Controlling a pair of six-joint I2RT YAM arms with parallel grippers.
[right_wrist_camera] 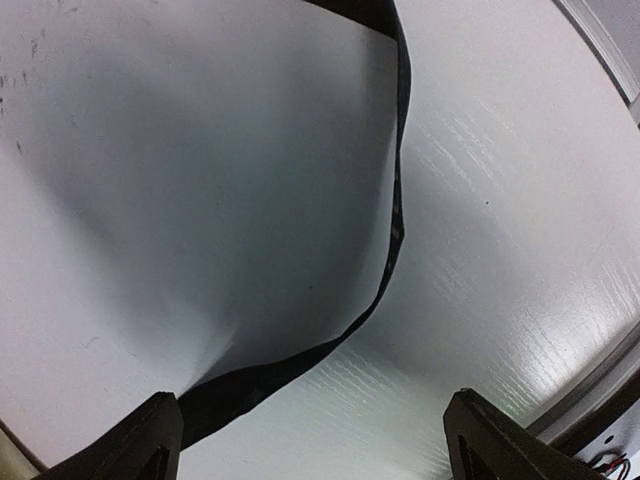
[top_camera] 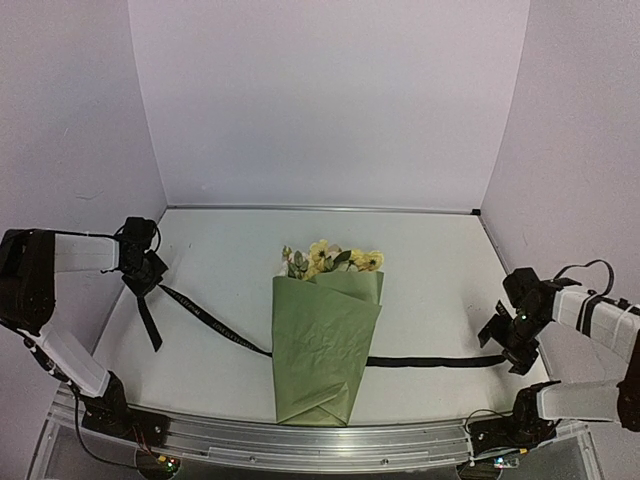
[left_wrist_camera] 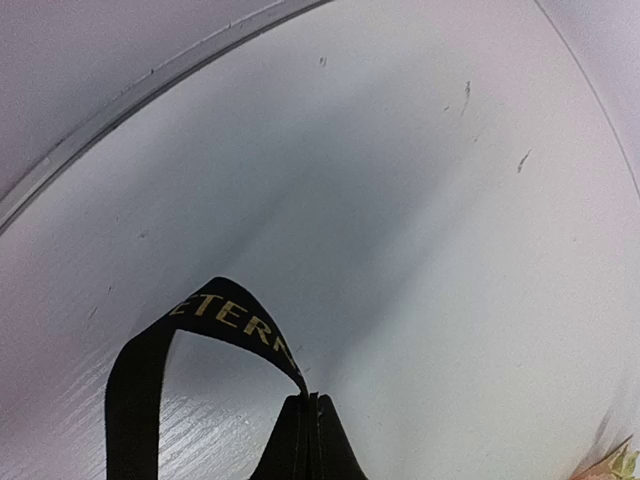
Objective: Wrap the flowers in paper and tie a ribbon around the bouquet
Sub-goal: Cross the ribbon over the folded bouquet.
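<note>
Left gripper (top_camera: 143,272): jaws closed, pinching the ribbon (top_camera: 215,327) near its left end. A short tail drops below the pinch. In the wrist view the lettered strip bows out in a loop just ahead of the fingertips. This end looks lifted off the table (top_camera: 230,250), though I judge that from the slope of the strip only.

Right gripper (top_camera: 505,345): jaws spread wide, nothing between them.

Bouquet (top_camera: 325,340): lies flat, inboard of both grippers and well apart from each. Its long axis runs near to far, with the flowers (top_camera: 330,260) at the far, wide end and the paper (top_camera: 320,380) folded to a point toward the arm bases. The ribbon passes under it, crossing that axis.

Key relation: the ribbon's free right end lies flat just at the right gripper. Its long axis runs from the fingers inboard toward the bouquet, so the right arm is plainly the nearer one. In the right wrist view the strip curves away ahead of the gripper, and its near part passes close inside one finger (right_wrist_camera: 150,440) rather than midway. The tip itself is cut off at the frame edge.

Judgement: the right end is the next pickup. The jaws probably need a small sideways shift to centre the strip. I cannot tell how high the fingers sit above the table.
</note>
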